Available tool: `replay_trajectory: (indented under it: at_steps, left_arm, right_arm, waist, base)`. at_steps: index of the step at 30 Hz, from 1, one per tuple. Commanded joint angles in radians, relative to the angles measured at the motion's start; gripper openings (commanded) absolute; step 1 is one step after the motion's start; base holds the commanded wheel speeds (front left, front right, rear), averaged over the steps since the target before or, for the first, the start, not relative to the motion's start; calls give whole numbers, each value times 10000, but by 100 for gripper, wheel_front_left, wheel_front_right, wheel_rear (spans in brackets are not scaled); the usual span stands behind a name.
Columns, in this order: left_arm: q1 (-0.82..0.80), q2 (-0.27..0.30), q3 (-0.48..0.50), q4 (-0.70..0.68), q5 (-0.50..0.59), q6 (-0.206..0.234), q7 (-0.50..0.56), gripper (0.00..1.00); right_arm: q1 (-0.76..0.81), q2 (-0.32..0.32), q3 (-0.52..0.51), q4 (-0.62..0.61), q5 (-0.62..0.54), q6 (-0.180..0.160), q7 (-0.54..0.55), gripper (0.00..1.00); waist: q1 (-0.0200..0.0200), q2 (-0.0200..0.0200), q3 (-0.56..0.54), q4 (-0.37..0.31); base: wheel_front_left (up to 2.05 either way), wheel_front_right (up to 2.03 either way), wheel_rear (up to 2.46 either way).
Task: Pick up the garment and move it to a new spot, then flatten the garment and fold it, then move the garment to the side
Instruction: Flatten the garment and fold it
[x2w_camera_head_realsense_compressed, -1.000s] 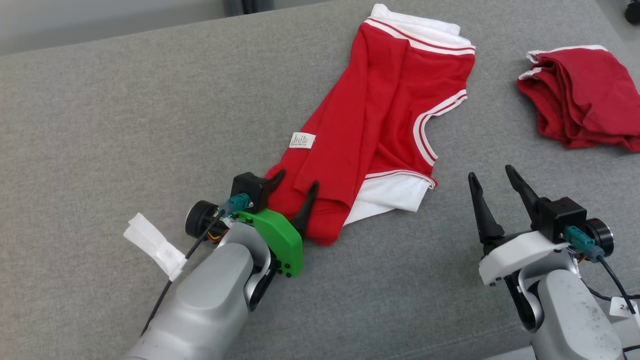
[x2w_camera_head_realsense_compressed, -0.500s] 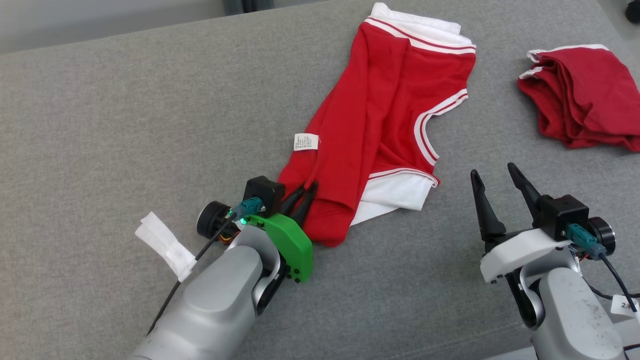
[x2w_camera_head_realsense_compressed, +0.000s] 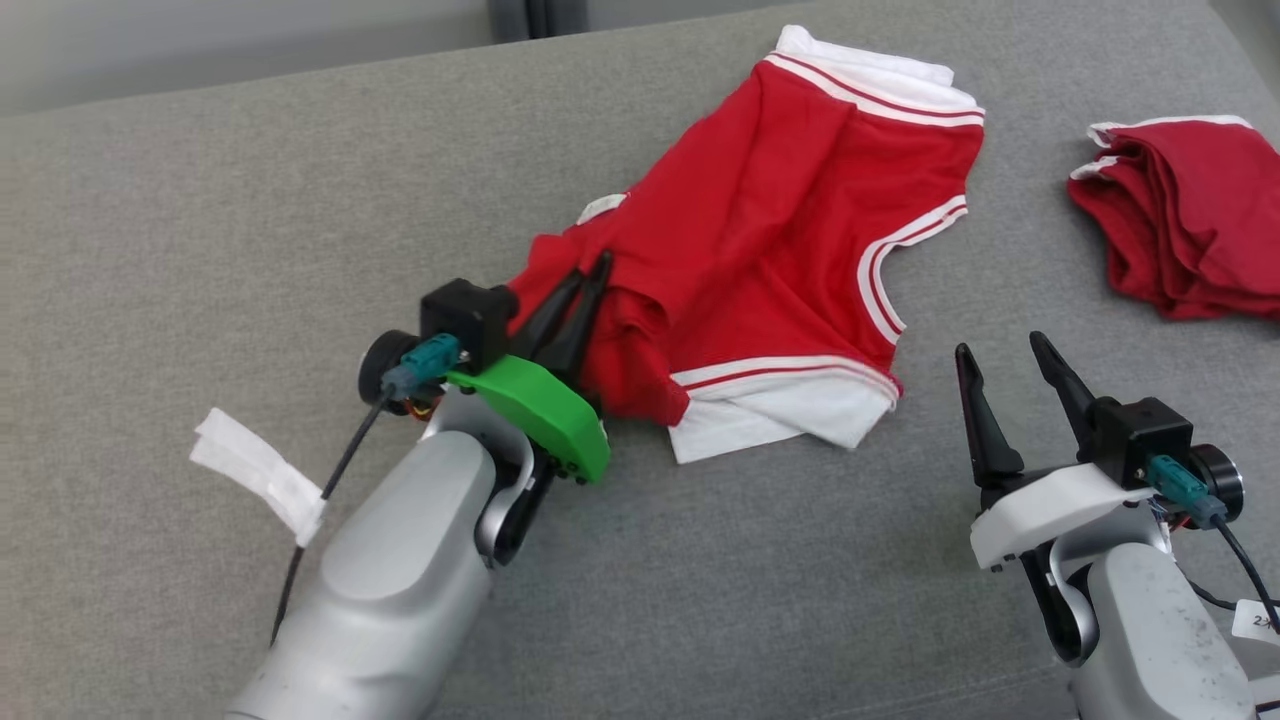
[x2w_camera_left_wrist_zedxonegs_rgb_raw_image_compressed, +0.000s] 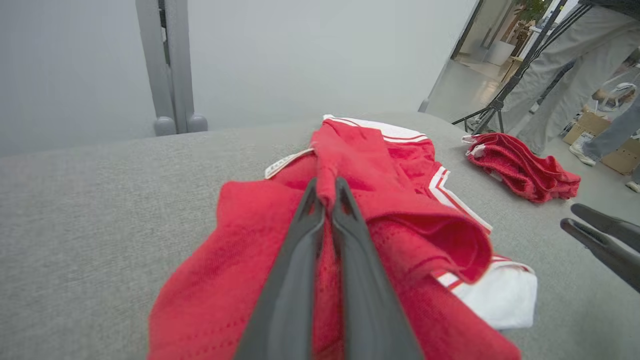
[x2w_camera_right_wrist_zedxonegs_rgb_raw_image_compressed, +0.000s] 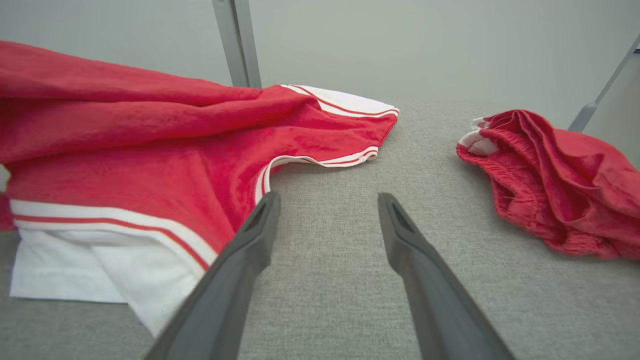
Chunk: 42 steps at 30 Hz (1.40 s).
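So the red jersey (x2w_camera_head_realsense_compressed: 760, 230) is being pinched at its near end by the left gripper (x2w_camera_head_realsense_compressed: 592, 268), length running off far-right, right gripper (x2w_camera_head_realsense_compressed: 1000, 345) being held open nearby.

A: Head view is reading bright and even; overhead light is throwing only soft shadows on the grey woven fabric surface (x2w_camera_head_realsense_compressed: 200, 220) under the red jersey garment with white trim (x2w_camera_head_realsense_compressed: 760, 230).
B: Left wrist view is blurring the left gripper's two long dark fingers (x2w_camera_left_wrist_zedxonegs_rgb_raw_image_compressed: 292, 280) near the lens and bowing the surface's far edge. The pale grey wall (x2w_camera_left_wrist_zedxonegs_rgb_raw_image_compressed: 300, 50) behind is going hazy.
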Motion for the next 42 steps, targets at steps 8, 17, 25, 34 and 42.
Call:
replay_trajectory:
  at_steps: [8, 17, 25, 34, 42]
  left_arm:
    - [28, 675, 1301, -201, 222, -33, -2, 0]
    - [-1140, 1723, 1243, 1122, -182, -26, -3, 16]
    - [-1786, 2211, 2529, 1358, 444, 308, -1, 100]
    - [168, 1512, 3898, -125, 1951, 359, -1, 100]
    - [2733, 656, 4911, -1776, 3253, 166, -1, 100]
  right_arm:
    - [3, 34, 26, 26, 23, -9, -17, 100]
    - [-406, 70, 282, -36, 60, -9, -17, 100]
    - [-548, 107, 400, 29, 105, -9, -17, 100]
    - [-197, 148, 469, 180, 75, -9, -17, 100]
    - [227, 164, 664, 354, 173, -9, -17, 100]
  waist:
    - [0, 0, 34, 534]
    - [0, 0, 554, 361]
    - [0, 0, 691, 175]
    - [0, 0, -9, 435]
    - [0, 0, -921, 776]
  base:
    - [0, 0, 0]
    - [0, 0, 0]
    - [0, 0, 0]
    - [0, 0, 0]
    - [0, 0, 0]
